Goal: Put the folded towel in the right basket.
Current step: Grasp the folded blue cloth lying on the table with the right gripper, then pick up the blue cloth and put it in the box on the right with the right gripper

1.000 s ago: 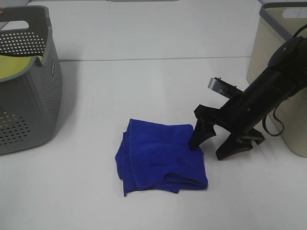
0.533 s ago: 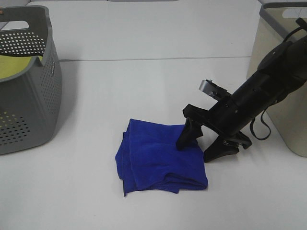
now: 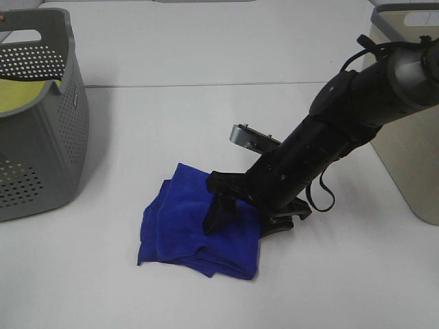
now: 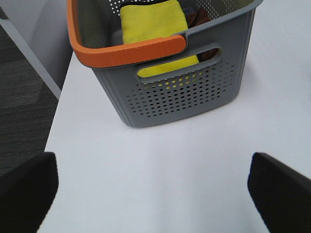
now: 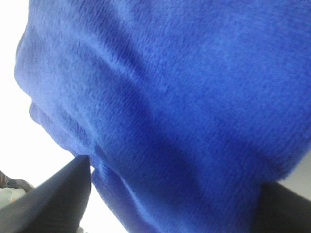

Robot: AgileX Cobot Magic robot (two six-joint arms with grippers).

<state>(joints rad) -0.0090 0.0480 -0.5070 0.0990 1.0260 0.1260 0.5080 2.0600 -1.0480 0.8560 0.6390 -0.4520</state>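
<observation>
The right basket [image 3: 411, 171] is cut by the exterior view's right edge. The towel [image 3: 175, 219] hides 1 fingertip of the right gripper [image 3: 241, 225] and overflows the right wrist view.

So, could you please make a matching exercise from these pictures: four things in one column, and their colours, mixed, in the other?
Things:
1 towel
2 left basket
3 right basket
4 cloth inside the left basket

Colours:
a grey with an orange rim
b yellow
c blue
d beige

Pairs: 1-c, 2-a, 3-d, 4-b
</observation>
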